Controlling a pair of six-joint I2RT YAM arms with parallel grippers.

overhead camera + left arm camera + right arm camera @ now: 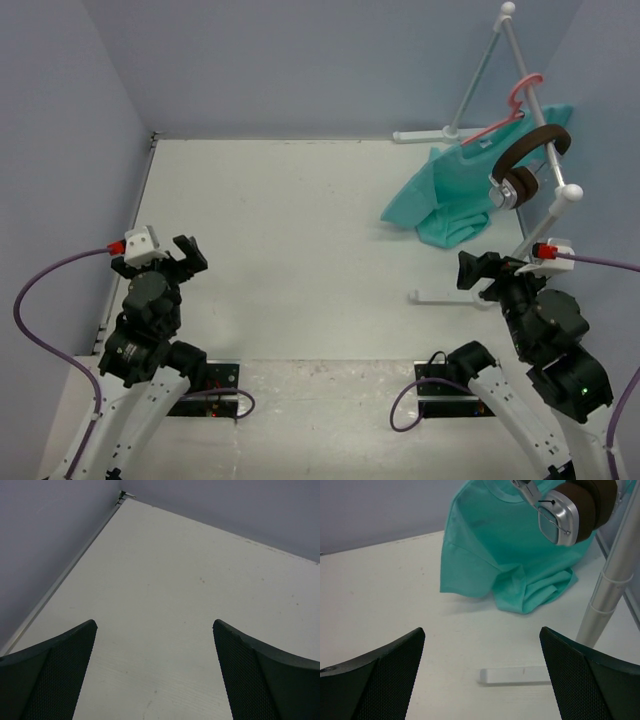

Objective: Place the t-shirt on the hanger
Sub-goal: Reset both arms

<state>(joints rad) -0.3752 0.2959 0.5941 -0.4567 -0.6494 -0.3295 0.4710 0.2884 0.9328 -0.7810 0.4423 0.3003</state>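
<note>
- L claw (154, 624): at 8 o'clock on the table (300, 220) in the top view. Jaws spread wide, nothing btwn them. Wrist view shows only bare tabletop under the fingers (60, 670), w/ the table's far-left corner up at 11 o'clock.
- Purple cable (40, 290) loops off the L wrist toward 9 o'clock.
- T-shirt (450, 195): teal, at 2 o'clock of the table, near the back-right corner. Top part is lifted up by the rack, bottom part lies bunched on the tabletop. In the R wrist view the t-shirt (485, 555) sits at 12 o'clock, one sleeve sticking out toward 9 o'clock, and well apart from the fingers.
- Hanger (513, 97): pink, at 1 o'clock, hook over the rack's sloping bar, one arm running down to the shirt's top edge. Can't tell if it sits inside the collar.
- Rack (480, 70): white tubes, A-shaped, along the right wall. One foot bar (517, 675) lies on the table just ahead of the R claw.
- Headphones (520, 185): brown w/ silver cups, hung on the rack in front of the shirt.
- R claw (482, 630): at 4 o'clock, jaws fully apart, holding nothing, pointed at the shirt.
</note>
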